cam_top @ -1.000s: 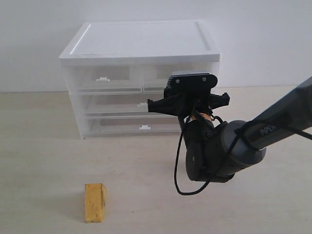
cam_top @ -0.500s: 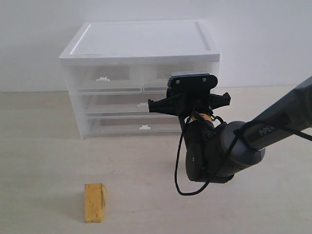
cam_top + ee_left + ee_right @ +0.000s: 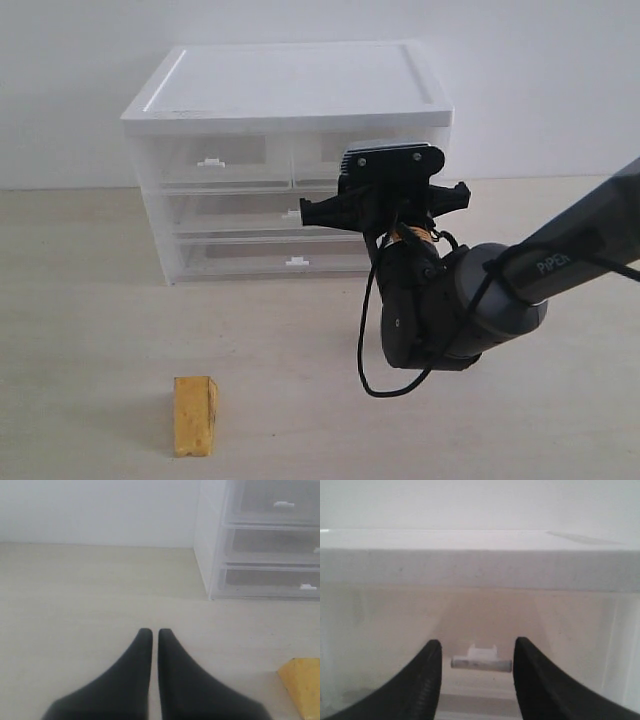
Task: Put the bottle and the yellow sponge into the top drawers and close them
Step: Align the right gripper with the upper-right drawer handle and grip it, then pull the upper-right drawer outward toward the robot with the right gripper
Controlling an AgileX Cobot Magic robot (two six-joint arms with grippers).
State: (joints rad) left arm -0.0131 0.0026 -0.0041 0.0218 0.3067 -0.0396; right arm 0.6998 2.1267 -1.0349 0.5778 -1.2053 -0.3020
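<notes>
The yellow sponge [image 3: 195, 415] lies flat on the table at the front left, and its corner [image 3: 302, 685] shows in the left wrist view. No view shows the bottle. The two top drawers sit pushed in under the white lid [image 3: 290, 85]: the left one [image 3: 215, 162] is in plain sight, the right one [image 3: 480, 620] is partly hidden behind the right arm's wrist [image 3: 388, 185]. My right gripper [image 3: 477, 647] is open, with that drawer's white handle tab [image 3: 482, 662] between its fingers, untouched. My left gripper [image 3: 155, 632] is shut and empty, well above bare table.
Two full-width clear drawers [image 3: 265, 212] lie below the top pair in the cabinet, which backs onto a white wall. The right arm [image 3: 560, 265] reaches in from the right edge. A black cable [image 3: 365, 340] loops under its wrist.
The right wrist has crept slightly up and to the left, closer to the cabinet front. The sponge and the drawers have not moved.
</notes>
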